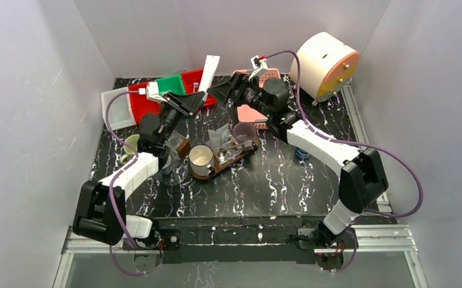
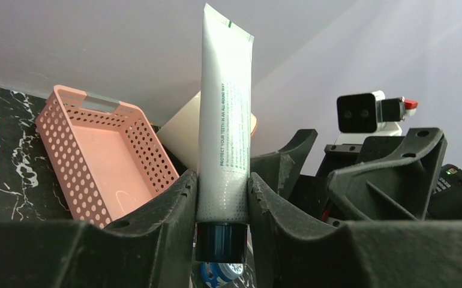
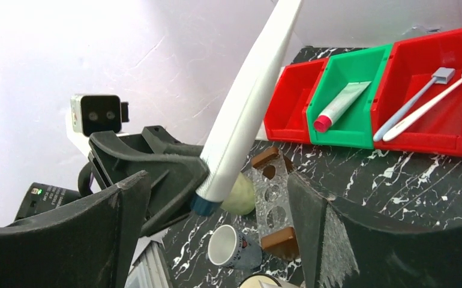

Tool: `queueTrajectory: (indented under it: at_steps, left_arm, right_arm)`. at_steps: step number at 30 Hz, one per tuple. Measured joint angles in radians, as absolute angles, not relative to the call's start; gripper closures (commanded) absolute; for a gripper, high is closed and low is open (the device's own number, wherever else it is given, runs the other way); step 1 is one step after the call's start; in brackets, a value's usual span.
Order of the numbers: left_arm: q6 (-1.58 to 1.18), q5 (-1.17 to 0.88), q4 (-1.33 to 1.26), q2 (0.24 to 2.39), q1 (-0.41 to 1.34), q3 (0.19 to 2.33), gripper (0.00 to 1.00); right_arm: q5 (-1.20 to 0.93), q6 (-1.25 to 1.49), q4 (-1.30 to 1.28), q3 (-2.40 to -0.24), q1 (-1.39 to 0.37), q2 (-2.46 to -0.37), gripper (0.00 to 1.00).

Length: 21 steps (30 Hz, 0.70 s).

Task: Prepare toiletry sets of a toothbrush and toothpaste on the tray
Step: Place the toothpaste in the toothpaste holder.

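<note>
My left gripper is shut on a white toothpaste tube with a dark blue cap and holds it upright in the air above the back of the table. In the left wrist view the fingers pinch the tube just above its cap. My right gripper is open and empty, facing the tube from close by. The dark-brown tray lies mid-table with a cream mug, a clear bag and a purple cup on it.
Red and green bins at the back hold a red-capped tube and two toothbrushes. A pink basket and a white drum stand at the back right. A green mug and a blue mug sit near the left arm.
</note>
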<state>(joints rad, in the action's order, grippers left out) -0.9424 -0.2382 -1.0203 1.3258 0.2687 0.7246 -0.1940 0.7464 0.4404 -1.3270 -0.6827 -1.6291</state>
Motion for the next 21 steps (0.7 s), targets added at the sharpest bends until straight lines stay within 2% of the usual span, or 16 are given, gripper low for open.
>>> queueTrajectory:
  at_steps: [9,12,18,21]
  left_arm:
    - [-0.926,-0.243,-1.076,1.302,0.325,0.704,1.0]
    - [-0.918,-0.25,-1.095,1.292,0.338,0.702,1.0]
    - [-0.902,-0.262,-1.114,1.292,0.349,0.694,1.0]
    - [-0.887,-0.267,-1.122,1.285,0.349,0.686,0.91]
  right_arm:
    - [-0.224,0.801,0.522,-1.371,-0.683,-1.682,0.26]
    - [-0.239,0.812,0.533,-1.371,-0.683,-1.695,0.35]
    - [-0.265,0.822,0.564,-1.371,-0.683,-1.699,0.6]
    - [-0.277,0.822,0.571,-1.371,-0.683,-1.699,0.69]
